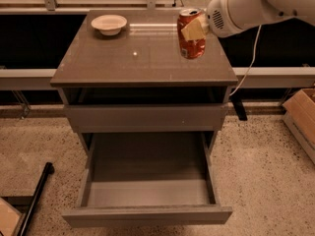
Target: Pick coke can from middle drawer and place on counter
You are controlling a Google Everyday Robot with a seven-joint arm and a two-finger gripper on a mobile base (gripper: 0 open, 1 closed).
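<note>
One coke can [190,46] clamped in my gripper [194,30], hovering above the counter [123,63], right side; release too high and it tips, rolls off.

Glossy counter [123,58], metal can [191,39] in tool [194,29]

Over counter [133,58] right rear, end effector [197,28] gripping coke can [191,41], bowl [109,23] on left rear, middle drawer [147,215] open below.

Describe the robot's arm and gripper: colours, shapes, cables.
The arm is a smooth, rounded white shell, with a dotted vent grille on its round end. The gripper, at upper right above the counter, has pale tan jaws, shut on the coke can. A white cable hangs beneath.
</note>
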